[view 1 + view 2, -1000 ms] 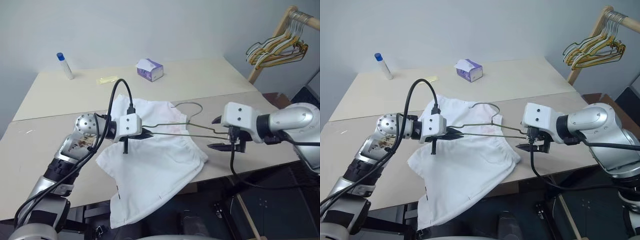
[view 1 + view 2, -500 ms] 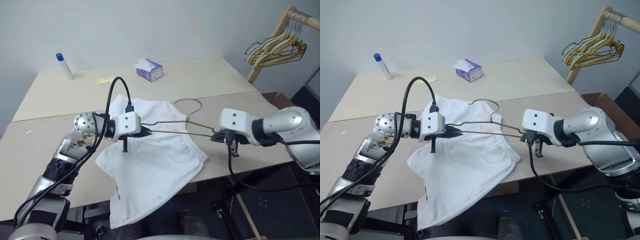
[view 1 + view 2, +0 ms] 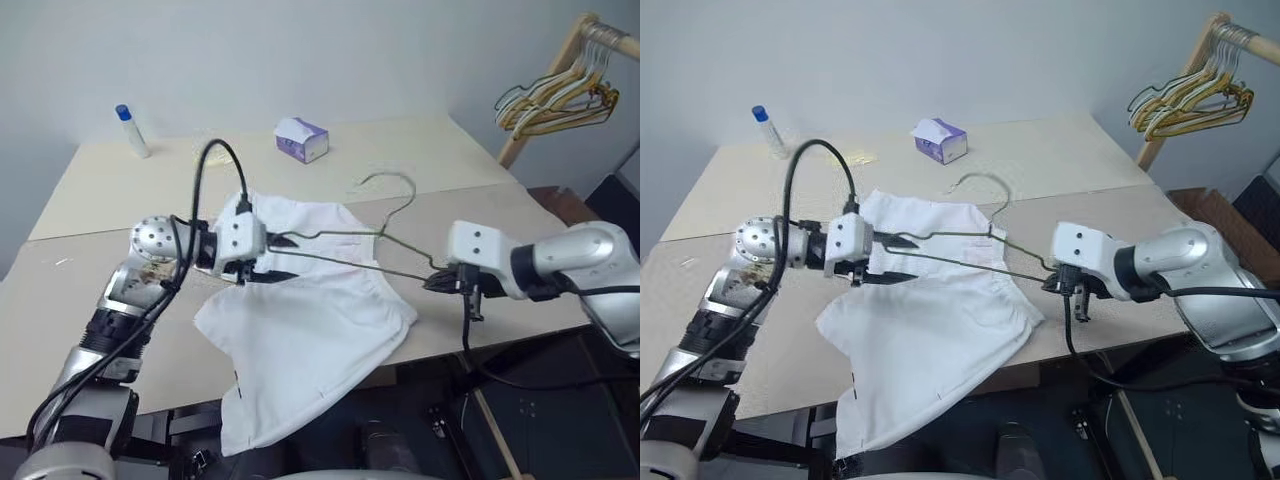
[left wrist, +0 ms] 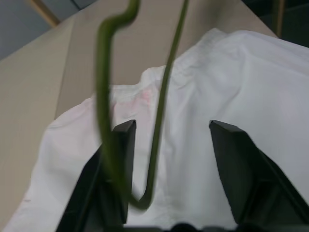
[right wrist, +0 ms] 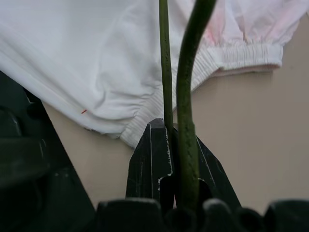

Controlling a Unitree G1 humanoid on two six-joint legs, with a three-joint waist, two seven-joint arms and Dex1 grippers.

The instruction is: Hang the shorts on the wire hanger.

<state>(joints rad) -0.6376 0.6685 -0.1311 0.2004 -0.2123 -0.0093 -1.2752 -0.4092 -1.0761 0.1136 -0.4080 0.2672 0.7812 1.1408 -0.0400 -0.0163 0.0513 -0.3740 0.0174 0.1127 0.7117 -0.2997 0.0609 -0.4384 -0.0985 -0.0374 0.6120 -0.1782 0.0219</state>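
The right pincer (image 3: 1050,284) clamps one shoulder of the thin wire hanger (image 3: 960,250); the left pincer (image 3: 892,259) stands wide around the other, over the soft white shorts (image 3: 930,320) on the counter (image 3: 1060,160).

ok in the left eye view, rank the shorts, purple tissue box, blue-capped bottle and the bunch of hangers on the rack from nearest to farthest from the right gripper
From the right gripper:
1. The shorts, just to its left on the near table edge.
2. The purple tissue box, farther back on the table, to its left.
3. The bunch of hangers, up on the rack at the far right; too close to the box to call.
4. The blue-capped bottle, far left corner.
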